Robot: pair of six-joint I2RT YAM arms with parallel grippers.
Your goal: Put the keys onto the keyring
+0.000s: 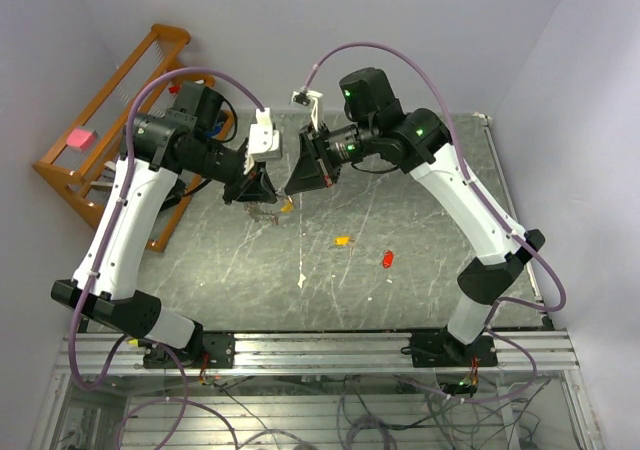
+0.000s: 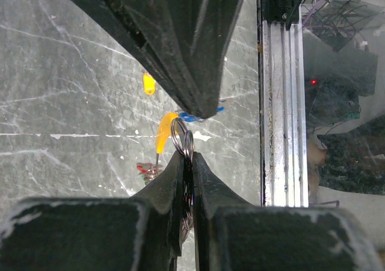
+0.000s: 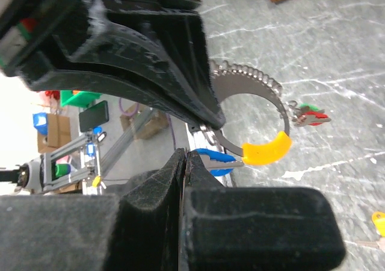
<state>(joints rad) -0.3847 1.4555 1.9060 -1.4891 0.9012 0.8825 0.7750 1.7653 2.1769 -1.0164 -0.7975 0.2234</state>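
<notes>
The keyring (image 3: 252, 83), a silvery loop with a curved yellow piece (image 3: 267, 149), hangs above the table with my left gripper (image 2: 187, 158) shut on its wire. Red and green keys (image 3: 307, 115) dangle from the loop. My right gripper (image 3: 186, 158) is shut on a blue key (image 3: 218, 161), whose metal blade points at the end of the yellow piece. From above, both grippers, left (image 1: 268, 198) and right (image 1: 292, 188), meet tip to tip over the table's back middle. An orange-yellow key (image 1: 342, 240) and a red key (image 1: 387, 260) lie loose on the table.
A wooden rack (image 1: 110, 120) with a pink item stands at the back left, beyond the table edge. An aluminium rail (image 1: 320, 348) runs along the near edge. A white smear (image 1: 301, 280) marks the dark marble tabletop (image 1: 420, 230).
</notes>
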